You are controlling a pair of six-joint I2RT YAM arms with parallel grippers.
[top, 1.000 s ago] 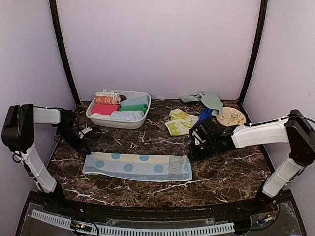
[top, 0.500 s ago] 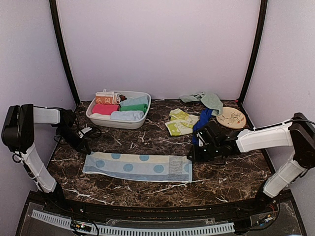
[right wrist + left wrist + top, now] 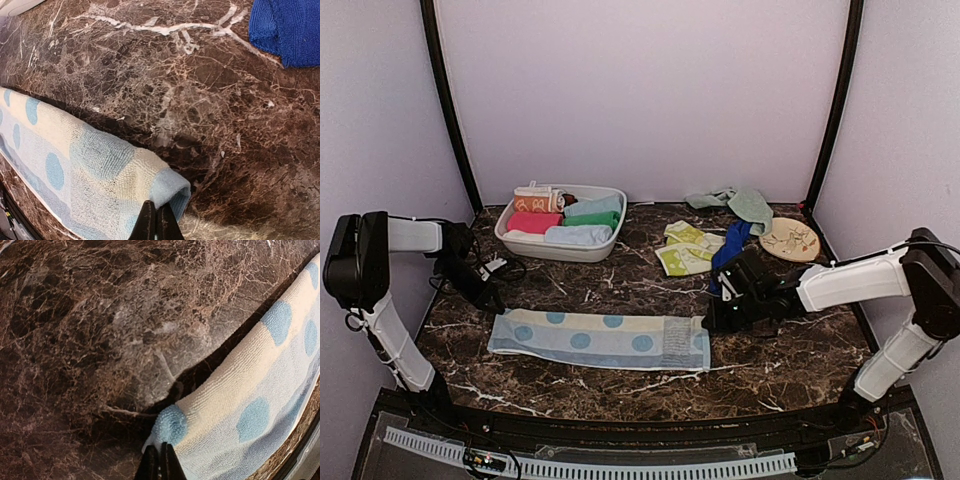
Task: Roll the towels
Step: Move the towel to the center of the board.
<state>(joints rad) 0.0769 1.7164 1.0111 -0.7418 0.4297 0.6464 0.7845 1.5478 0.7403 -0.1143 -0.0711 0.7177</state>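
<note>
The marble table (image 3: 620, 385) is carrying all items. Positions are given from the table centre in the top view, with 12 o'clock at the far wall.

1. The spotted towel (image 3: 600, 338), light blue and cream, is lying flat as a long folded strip at 6 o'clock. It is running from 9 o'clock to 3 o'clock.
2. The white tub (image 3: 555, 251) is sitting at 11 o'clock and is holding the rolled towels (image 3: 578, 235) side by side.
3. The mint towel (image 3: 745, 205) is lying crumpled at 1 o'clock, near the far wall.
4. The yellow-green towel (image 3: 685, 250) is lying loose at 1 o'clock, nearer the centre.
5. The dark blue towel (image 3: 732, 240) is lying between the yellow-green towel and the disc.
6. The round beige disc (image 3: 790, 238) is resting at 2 o'clock.
7. The left gripper (image 3: 495, 305) is pinching the 9 o'clock corner of the spotted towel, fingers together on the cloth.
8. The right gripper (image 3: 710, 322) is pinching the 3 o'clock end of the spotted towel at its folded edge, fingers together on the cloth.
</note>
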